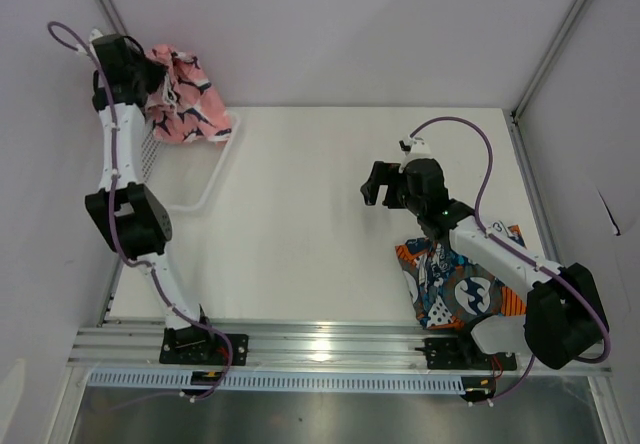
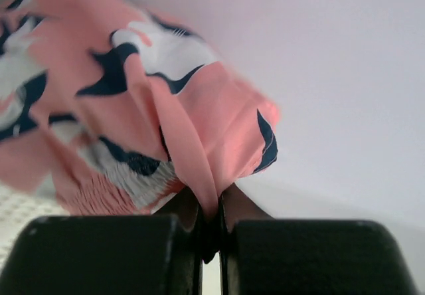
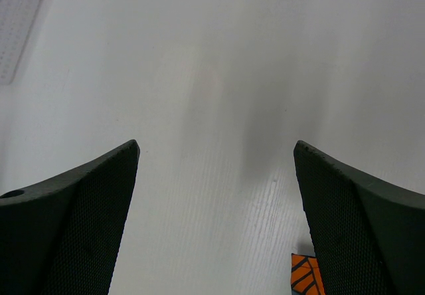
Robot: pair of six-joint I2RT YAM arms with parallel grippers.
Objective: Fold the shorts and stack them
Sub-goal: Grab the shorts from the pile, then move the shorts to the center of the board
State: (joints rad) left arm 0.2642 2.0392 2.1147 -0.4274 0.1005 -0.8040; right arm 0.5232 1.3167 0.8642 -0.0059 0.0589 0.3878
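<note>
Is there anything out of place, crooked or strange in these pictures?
Nothing looks spilled or damaged. Only the pink shorts are untidy: a crumpled bunch pinched in the shut left gripper over the far end of the white mesh basket. The printed shorts lie partly under the right arm; the right gripper is open and empty.

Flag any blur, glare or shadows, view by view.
Top external: sharp, with glare on the metal rail. Left wrist: the pink shorts, pinched in the left tool, look soft and blurred. Right wrist: the open right tool frames faint grey shadows on the table.
</note>
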